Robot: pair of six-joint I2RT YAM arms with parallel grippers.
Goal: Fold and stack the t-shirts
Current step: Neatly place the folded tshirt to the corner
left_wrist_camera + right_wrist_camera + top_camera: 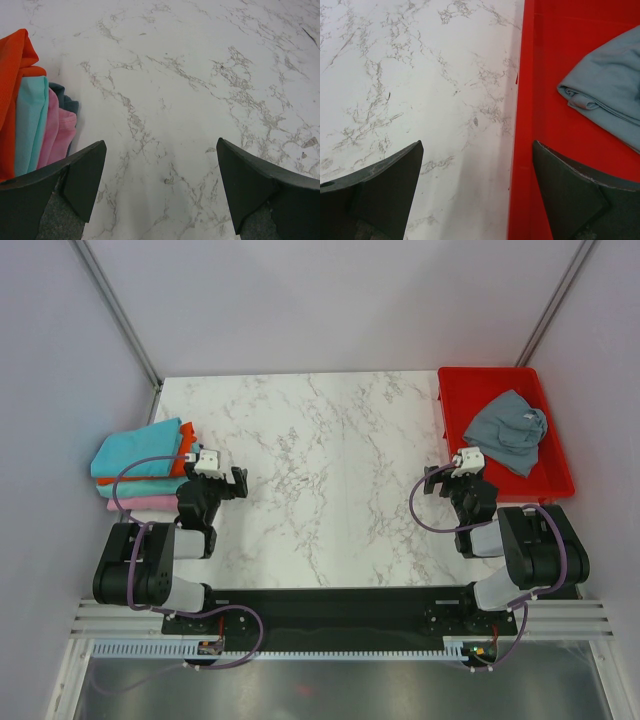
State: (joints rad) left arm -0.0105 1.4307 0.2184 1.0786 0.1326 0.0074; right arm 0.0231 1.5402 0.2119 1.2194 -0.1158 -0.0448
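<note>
A stack of folded t-shirts [140, 465] lies at the table's left edge: turquoise on top, orange-red under it, then teal and pink. The left wrist view shows the stack's edge [30, 115] at far left. A crumpled slate grey t-shirt [507, 429] lies in the red tray [556, 480]; it also shows in the right wrist view [610, 85]. My left gripper [238, 483] is open and empty, just right of the stack. My right gripper [432, 481] is open and empty, beside the tray's left rim [520, 150].
The white marble tabletop [330, 480] spreads between the two grippers. The red tray stands at the back right corner. Grey walls close in the back and both sides.
</note>
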